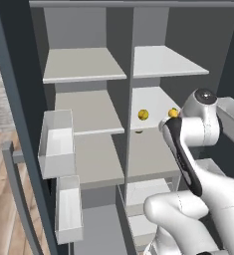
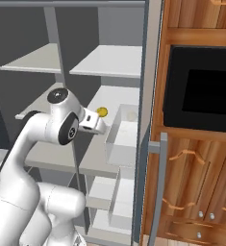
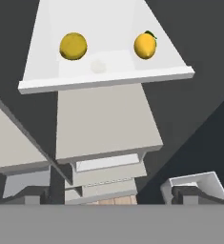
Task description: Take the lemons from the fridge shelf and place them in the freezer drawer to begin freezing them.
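**Reaching for the fruit: robot arm lines up on two lemons in an open fridge**

Hovering short of the shelf, the tool [image 3: 111, 193] stands with its two dark fingertips wide apart and nothing between them, as the hand view shows, aimed at the white fridge shelf [image 3: 104, 78] beyond. Two lemons rest on that shelf, well apart from one another: the left lemon [image 3: 73, 46] and the right lemon [image 3: 145, 45], both back from the shelf's front edge. In the left base view the same fruits appear, one near the shelf's left side [image 1: 143, 114] and one partly hidden behind the white arm [image 1: 174, 113]. Judging by this, the job is at its first step, the approach, with neither lemon yet picked. The next move calls for advancing over one lemon and closing on it squarely, since round fruit may roll. White door bins [image 1: 56, 144] hang at the left. No brand, label or writing can be read anywhere.
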